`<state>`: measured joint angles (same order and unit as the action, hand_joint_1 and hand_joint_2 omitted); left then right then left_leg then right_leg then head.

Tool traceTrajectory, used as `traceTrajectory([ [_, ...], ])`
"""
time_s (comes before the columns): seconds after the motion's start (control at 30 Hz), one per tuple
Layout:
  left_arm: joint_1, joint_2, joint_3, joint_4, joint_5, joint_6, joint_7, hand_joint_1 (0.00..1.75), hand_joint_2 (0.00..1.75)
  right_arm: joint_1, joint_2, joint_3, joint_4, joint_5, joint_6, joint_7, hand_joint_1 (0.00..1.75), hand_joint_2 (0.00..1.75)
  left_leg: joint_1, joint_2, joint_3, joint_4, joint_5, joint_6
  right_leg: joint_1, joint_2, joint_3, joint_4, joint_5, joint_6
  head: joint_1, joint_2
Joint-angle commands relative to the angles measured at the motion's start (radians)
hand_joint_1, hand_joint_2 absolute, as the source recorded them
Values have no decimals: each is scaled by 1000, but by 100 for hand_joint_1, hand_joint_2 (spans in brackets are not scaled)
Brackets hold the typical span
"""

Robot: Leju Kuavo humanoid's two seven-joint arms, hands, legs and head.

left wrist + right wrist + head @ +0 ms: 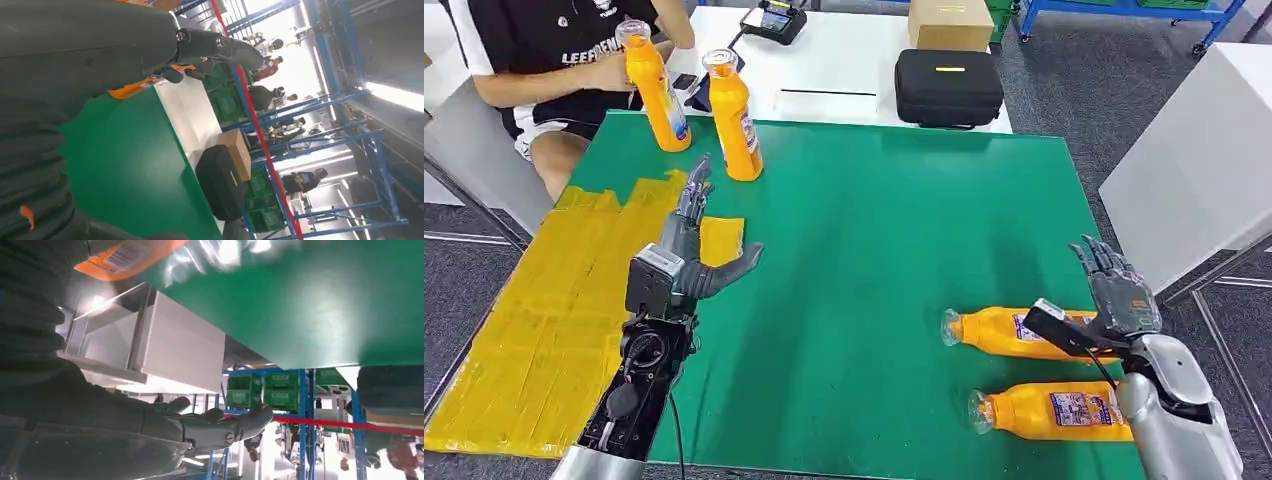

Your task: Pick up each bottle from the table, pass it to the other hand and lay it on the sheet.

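Two orange bottles stand upright at the back left of the green mat (904,250): one (656,90) has a person's hand behind it, the other (734,118) stands beside it. Two more bottles lie on their sides at the front right, one (1009,332) farther back and one (1049,410) closer to me. My left hand (692,235) hovers open, fingers stretched out, over the inner edge of the yellow sheet (544,330). My right hand (1116,290) is open above the right end of the farther lying bottle (125,257), holding nothing. The right upright bottle (130,89) peeks past my left hand.
A person sits at the back left behind the mat. A small yellow patch (722,240) lies beside my left hand. A black case (948,88), a cardboard box (950,22) and a card terminal (774,20) sit on the white table behind. Another white table (1194,160) stands to the right.
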<state>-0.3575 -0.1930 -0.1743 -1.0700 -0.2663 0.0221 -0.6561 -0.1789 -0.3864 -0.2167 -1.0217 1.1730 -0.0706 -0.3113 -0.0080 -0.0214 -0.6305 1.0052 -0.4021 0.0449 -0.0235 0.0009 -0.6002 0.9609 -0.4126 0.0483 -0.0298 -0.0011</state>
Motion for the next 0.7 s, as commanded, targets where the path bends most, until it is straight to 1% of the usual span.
traceTrajectory([
  [0.03,-53,15,21,85,7,0,6,0,175,-117,3,19,209,12,0,-4,0,175,1,4,7,0,-3,-3,1,3,6,-1,-1,-3,0,0],
  [0.1,-55,12,24,87,7,-2,6,0,175,-133,-7,20,245,5,12,-8,0,175,1,3,4,-1,-2,-2,1,2,4,-1,0,-2,0,0],
  [0.13,-55,11,26,89,9,-3,7,0,175,-131,-11,19,250,-2,24,-15,0,175,1,5,9,0,-4,-3,1,3,8,-1,-2,-3,0,0],
  [0.2,-60,11,28,100,24,-22,10,0,175,-112,-27,28,247,-28,73,-30,0,175,1,2,5,-1,-2,-2,1,1,5,-1,-1,-2,0,0],
  [0.23,-54,16,32,96,22,-7,20,0,175,-30,20,-18,66,-119,-48,-174,0,175,1,2,6,-1,-2,-3,1,1,6,-2,-1,-3,0,0],
  [0.3,-47,23,38,91,25,-5,23,0,175,100,95,-48,-306,-157,-24,-134,0,175,1,1,5,-1,-2,-3,2,0,5,-2,-1,-3,0,0],
  [0.33,-46,21,44,91,25,-6,23,0,175,124,119,-48,-418,-163,-10,-108,0,175,2,2,7,-1,-3,-4,2,0,7,-1,-3,-4,0,0],
  [0.37,-48,19,46,92,25,-7,23,0,175,134,127,-43,-472,-164,-6,-99,0,175,0,2,5,-1,-2,-3,1,2,4,0,-2,-3,1,0],
  [0.4,-50,18,48,95,24,-6,23,0,175,139,129,-38,-504,-167,-7,-97,0,175,0,5,8,-1,-4,-4,1,4,6,1,-3,-4,0,0],
  [0.47,-52,16,51,100,21,-4,24,0,175,143,126,-31,-528,-182,2,-103,0,175,0,3,3,-1,-2,-3,1,2,2,1,-1,-2,-1,0],
  [0.5,-54,16,52,102,21,-4,24,0,175,145,124,-30,-528,-185,6,-105,0,175,0,5,7,0,-4,-4,1,3,5,2,-4,-4,-1,0],
  [0.53,-56,16,53,107,21,-3,24,0,175,152,118,-27,-526,-199,16,-114,0,175,1,3,4,0,-2,-3,1,1,3,0,-2,-3,-1,0],
  [0.57,-57,18,57,108,21,2,24,0,175,160,111,-22,-518,-207,22,-125,0,175,2,1,2,-1,-1,-2,2,0,2,0,-1,-2,0,0],
  [0.6,-55,21,60,107,21,5,24,0,175,160,104,-14,-505,-206,26,-132,0,175,2,2,5,0,-3,-3,2,1,5,0,-3,-3,0,0],
  [0.63,-54,25,62,106,22,5,24,0,175,156,101,-9,-491,-205,27,-136,0,175,2,2,6,-1,-3,-4,2,0,6,0,-3,-3,-1,0],
  [0.67,-51,27,65,104,23,7,24,0,175,148,100,-2,-475,-204,27,-141,0,175,2,2,4,-1,-2,-3,2,0,3,0,-2,-3,0,0],
  [0.7,-47,29,67,102,23,7,24,0,175,137,95,12,-450,-204,31,-150,0,175,2,3,7,-1,-3,-3,3,1,6,-1,-3,-3,0,0],
])
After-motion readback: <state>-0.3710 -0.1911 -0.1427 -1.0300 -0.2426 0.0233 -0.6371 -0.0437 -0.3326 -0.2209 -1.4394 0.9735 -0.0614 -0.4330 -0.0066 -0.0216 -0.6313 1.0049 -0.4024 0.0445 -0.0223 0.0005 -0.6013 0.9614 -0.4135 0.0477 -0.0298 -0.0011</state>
